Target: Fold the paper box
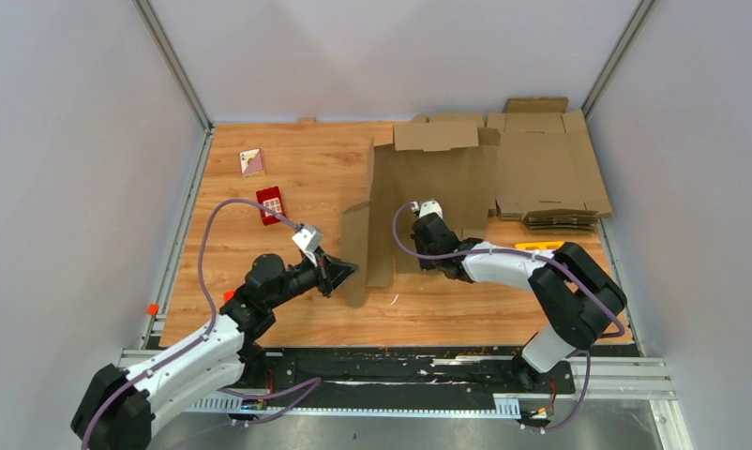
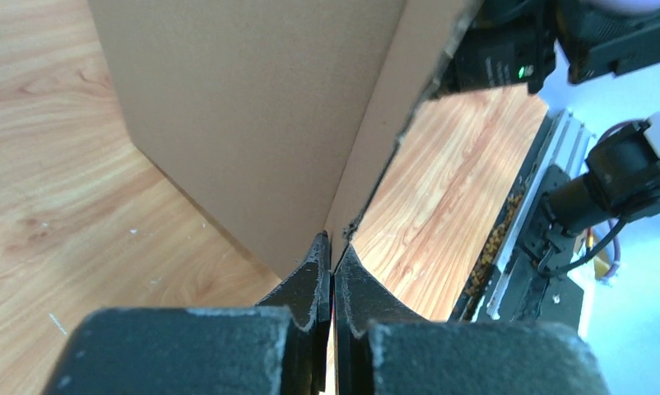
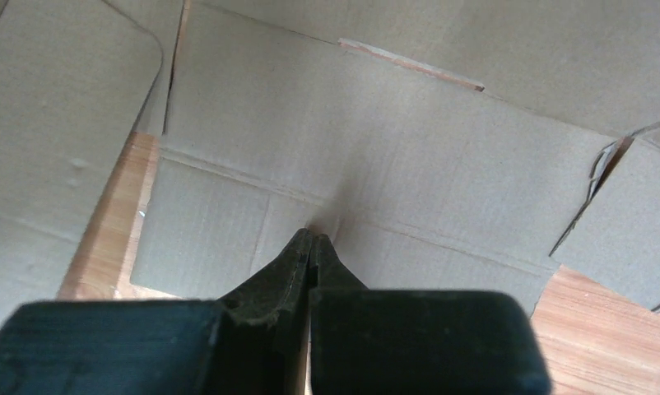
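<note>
One side panel of the paper box point(image 1: 428, 183) is raised upright along the left crease; the rest of the die-cut sheet lies flat at the middle of the table point(image 1: 260, 309), with its far flaps reaching toward the back edge. Folding is judged to be at an early stage: the opposite side, the end walls and the lid are not yet formed. The left gripper point(image 2: 332, 262) is pressed together with nothing visible between its fingers, and its tips are set against the near upright edge of the raised panel. The right gripper point(image 3: 313, 241) is likewise pressed together, its tips bearing on a crease of the flat sheet. A pile of flat cardboard sheets point(image 1: 546, 178) lies just beside the box on the right, and a small red box point(image 1: 271, 204) lies well apart on the left.
</note>
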Controlling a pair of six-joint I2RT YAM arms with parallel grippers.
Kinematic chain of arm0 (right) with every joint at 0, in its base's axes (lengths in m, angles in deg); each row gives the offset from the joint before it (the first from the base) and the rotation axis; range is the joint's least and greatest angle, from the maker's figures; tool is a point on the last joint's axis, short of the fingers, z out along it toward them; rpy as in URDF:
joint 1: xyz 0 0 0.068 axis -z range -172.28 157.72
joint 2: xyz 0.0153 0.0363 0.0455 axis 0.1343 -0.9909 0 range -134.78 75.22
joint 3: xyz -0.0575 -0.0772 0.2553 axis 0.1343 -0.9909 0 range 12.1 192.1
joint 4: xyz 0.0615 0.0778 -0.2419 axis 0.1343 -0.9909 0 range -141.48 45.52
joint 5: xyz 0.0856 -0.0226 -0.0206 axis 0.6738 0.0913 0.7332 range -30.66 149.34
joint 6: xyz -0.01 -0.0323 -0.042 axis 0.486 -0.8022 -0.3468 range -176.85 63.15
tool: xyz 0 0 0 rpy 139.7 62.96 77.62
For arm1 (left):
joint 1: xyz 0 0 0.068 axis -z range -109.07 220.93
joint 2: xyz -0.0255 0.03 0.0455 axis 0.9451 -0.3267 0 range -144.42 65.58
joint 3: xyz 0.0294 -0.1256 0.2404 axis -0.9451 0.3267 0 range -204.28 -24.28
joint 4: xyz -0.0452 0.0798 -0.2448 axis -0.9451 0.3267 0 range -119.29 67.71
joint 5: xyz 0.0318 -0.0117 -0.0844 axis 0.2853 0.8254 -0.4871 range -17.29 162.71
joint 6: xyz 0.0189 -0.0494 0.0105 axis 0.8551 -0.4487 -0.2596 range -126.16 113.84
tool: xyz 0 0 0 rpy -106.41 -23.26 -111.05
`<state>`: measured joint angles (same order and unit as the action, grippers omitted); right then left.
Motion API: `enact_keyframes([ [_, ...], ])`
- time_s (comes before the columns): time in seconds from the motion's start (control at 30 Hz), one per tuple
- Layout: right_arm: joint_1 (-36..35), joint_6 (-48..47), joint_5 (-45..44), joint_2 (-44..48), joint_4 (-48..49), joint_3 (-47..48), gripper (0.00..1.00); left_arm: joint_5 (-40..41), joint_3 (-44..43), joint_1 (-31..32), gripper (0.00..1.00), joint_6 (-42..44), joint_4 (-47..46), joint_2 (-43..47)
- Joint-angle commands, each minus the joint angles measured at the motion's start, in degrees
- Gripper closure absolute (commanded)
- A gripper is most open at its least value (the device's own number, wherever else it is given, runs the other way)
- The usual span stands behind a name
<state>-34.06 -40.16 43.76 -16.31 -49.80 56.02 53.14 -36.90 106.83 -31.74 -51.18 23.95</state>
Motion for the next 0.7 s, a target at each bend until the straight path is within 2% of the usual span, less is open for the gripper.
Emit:
enact_keyframes([
  [0.0, 1.0, 1.4, -1.2, -0.6, -2.5, 0.0, 1.00, 3.9, -0.3, 3.6, 1.00, 2.7, 5.6, -7.3],
  [0.17, 1.0, 1.1, -0.5, -1.3, -2.3, 0.3, 1.00, 4.6, -1.5, 4.2, 0.98, 4.4, 8.2, -10.5],
  [0.27, 1.0, 0.7, 0.0, -0.8, -1.8, -0.1, 1.00, 8.9, -2.6, 4.2, 0.92, 5.2, 12.7, -8.3],
  [0.53, 0.9, -0.6, 4.8, -1.0, 0.5, -0.8, 1.00, 11.1, -0.6, 4.2, 0.89, 4.7, 10.2, -1.9],
  [0.67, 0.9, -0.9, 4.8, -1.7, -0.2, -0.3, 1.00, 11.6, -1.8, 4.2, 0.73, 5.3, 11.7, -2.1],
])
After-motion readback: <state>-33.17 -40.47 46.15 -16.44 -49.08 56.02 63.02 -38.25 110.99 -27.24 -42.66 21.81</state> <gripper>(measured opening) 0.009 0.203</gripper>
